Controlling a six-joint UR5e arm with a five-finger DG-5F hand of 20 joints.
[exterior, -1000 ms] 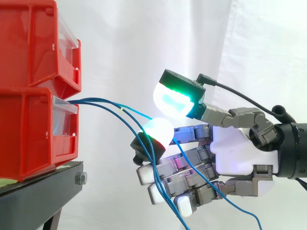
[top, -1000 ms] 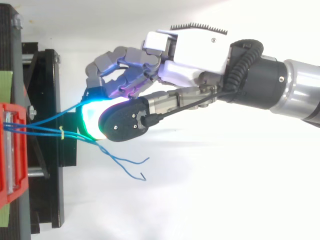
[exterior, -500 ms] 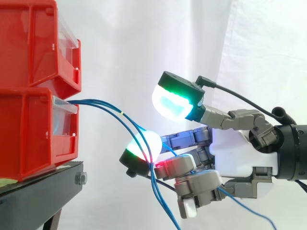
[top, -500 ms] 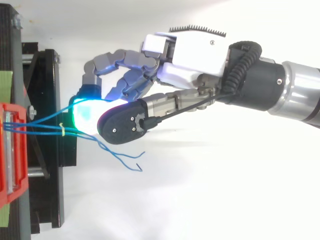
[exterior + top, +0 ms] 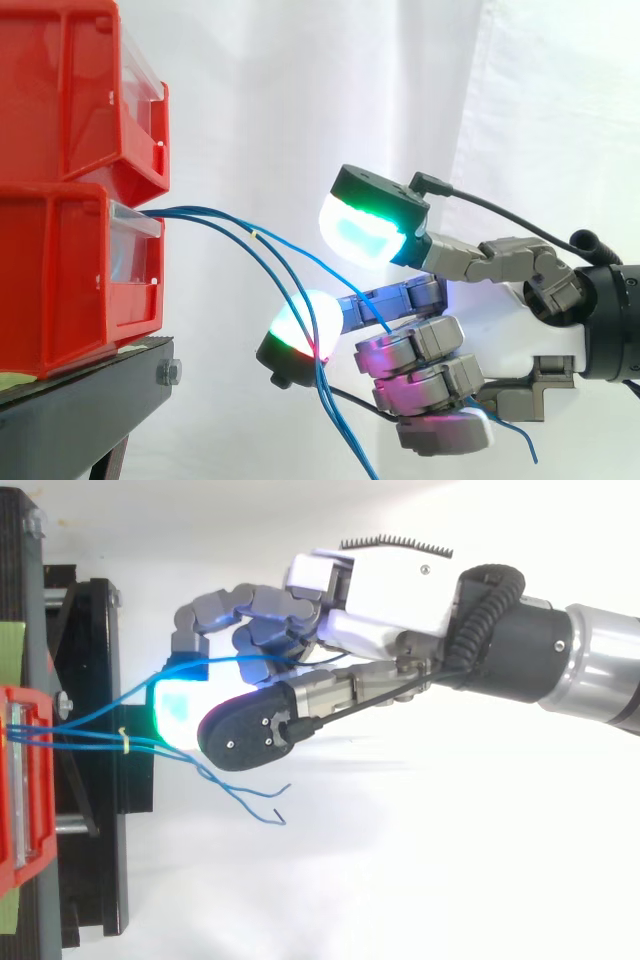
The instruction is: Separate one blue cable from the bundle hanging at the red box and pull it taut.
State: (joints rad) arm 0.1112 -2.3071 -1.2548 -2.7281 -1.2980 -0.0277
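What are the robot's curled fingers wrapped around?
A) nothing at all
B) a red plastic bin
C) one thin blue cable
C: one thin blue cable runs from the lower red plastic bin into the curled fingers and comes out behind them.

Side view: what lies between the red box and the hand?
In the side view, only the blue cables cross that gap, sagging from the box to the hand, which is curled round one. Behind them hangs the white curtain.

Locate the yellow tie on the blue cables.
In the top view, the yellow tie sits on the blue cables, between the red box at left and the hand at right.
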